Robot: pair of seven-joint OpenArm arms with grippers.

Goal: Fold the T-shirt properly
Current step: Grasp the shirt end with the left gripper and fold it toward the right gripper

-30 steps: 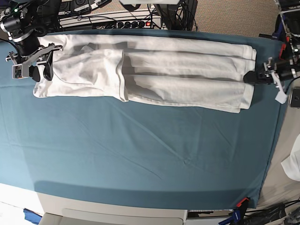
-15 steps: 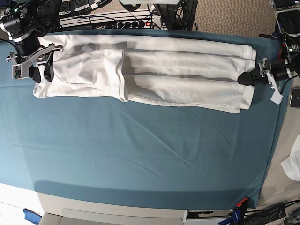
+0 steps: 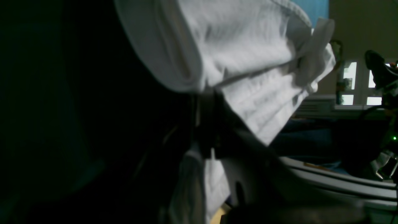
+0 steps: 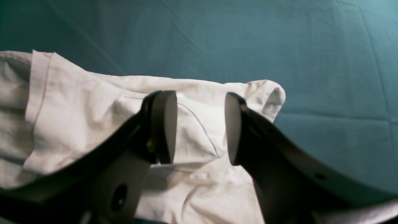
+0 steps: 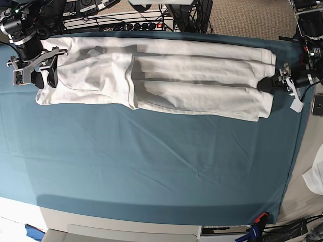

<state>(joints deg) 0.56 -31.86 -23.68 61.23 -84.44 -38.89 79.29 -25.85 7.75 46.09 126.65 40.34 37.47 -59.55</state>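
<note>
The wide teal cloth table cover point(image 5: 151, 166) lay mostly bare, with the large plain white cotton T-shirt point(image 5: 166, 80) stretched across its far side as a long, narrow band running nearly from one edge of the cover to the other. Judging by that shape, the lengthwise folds were already made: the sides and sleeves appeared tucked in over the body, with layered edges showing along the middle. What was left, as far as the views allowed a guess, was the crosswise folding, bringing one end over toward the other to make a compact rectangle, and then some smoothing of the wrinkles near the collar end.

The right gripper point(image 4: 197, 127) hung over the end of the band on the base view's left with its two dark pads spread apart, the cloth showing between them and nothing held. The left gripper point(image 5: 268, 84) sat at the opposite end, at the hem edge. In the left wrist view its dark fingers point(image 3: 211, 124) looked pressed together on a bunched fold of the white fabric, so that end seemed gripped and ready to be carried over, though the dim picture left the exact bite unclear.
</note>
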